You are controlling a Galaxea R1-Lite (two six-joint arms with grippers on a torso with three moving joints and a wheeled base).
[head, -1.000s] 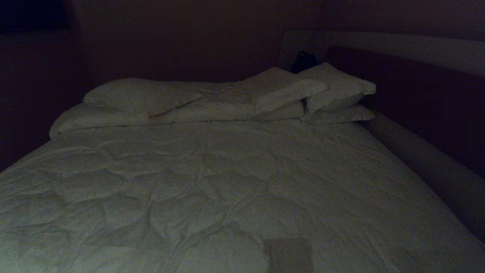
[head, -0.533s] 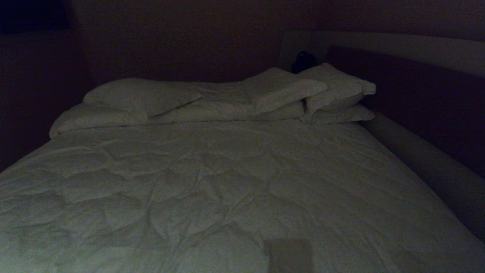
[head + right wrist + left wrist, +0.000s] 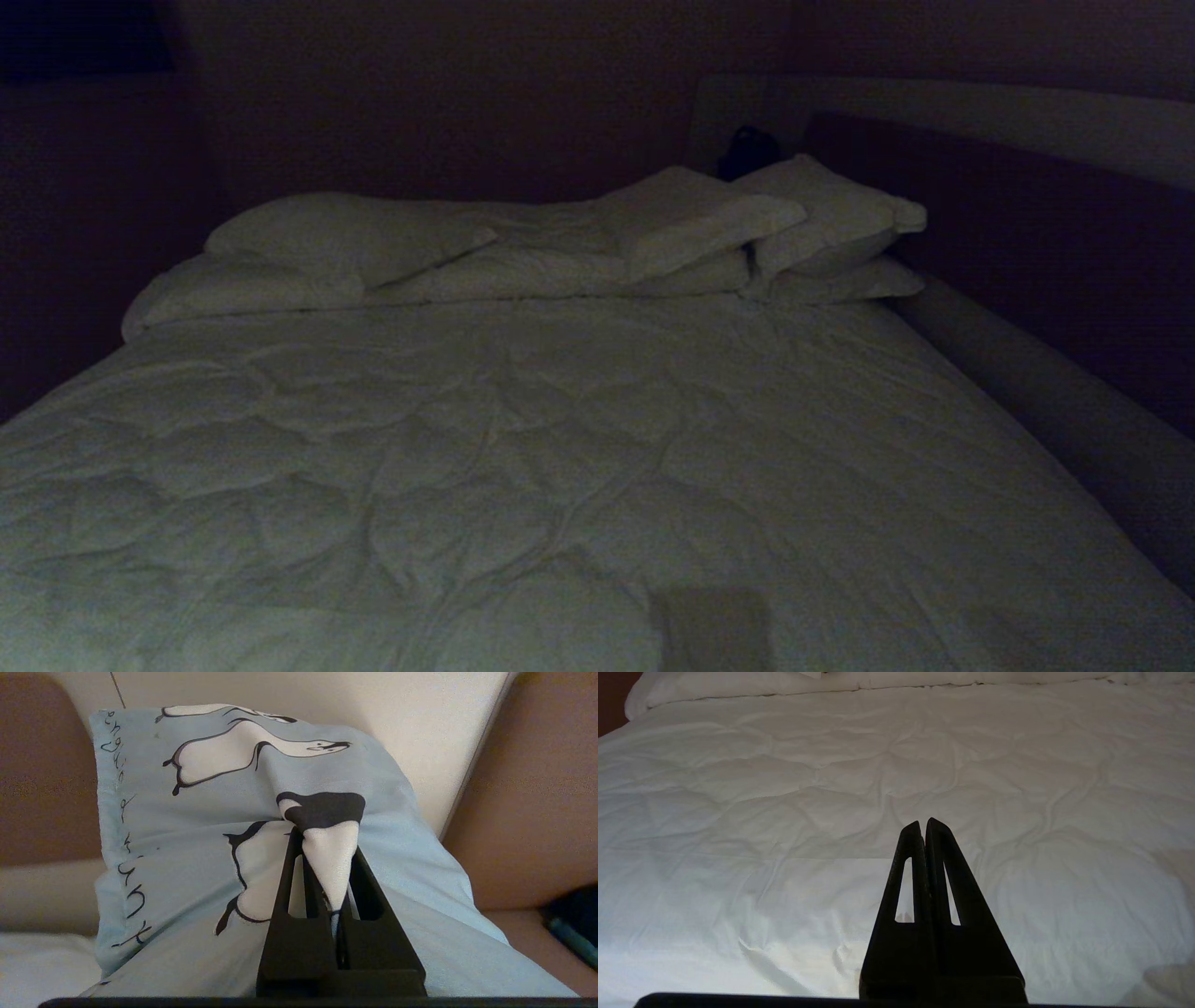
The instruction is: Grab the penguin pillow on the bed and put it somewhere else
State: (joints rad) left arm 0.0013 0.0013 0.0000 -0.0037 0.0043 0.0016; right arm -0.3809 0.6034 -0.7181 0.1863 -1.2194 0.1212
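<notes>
The penguin pillow (image 3: 196,812) is pale grey-blue with black-and-white penguins and handwritten text along one edge. It shows only in the right wrist view. My right gripper (image 3: 325,842) is shut on a pinched fold of its cover, and the pillow bulges out in front of the fingers. The bed (image 3: 523,448) fills the head view with its wrinkled white duvet; neither arm nor the penguin pillow appears there. My left gripper (image 3: 923,823) hangs shut and empty over the duvet (image 3: 784,812).
Plain white pillows (image 3: 336,233) lie piled along the head of the bed, with a taller stack (image 3: 831,224) at the right. The pale padded frame (image 3: 1027,373) runs down the right side. A small dark object (image 3: 747,149) sits behind the pillows. Brown panels (image 3: 528,802) flank the held pillow.
</notes>
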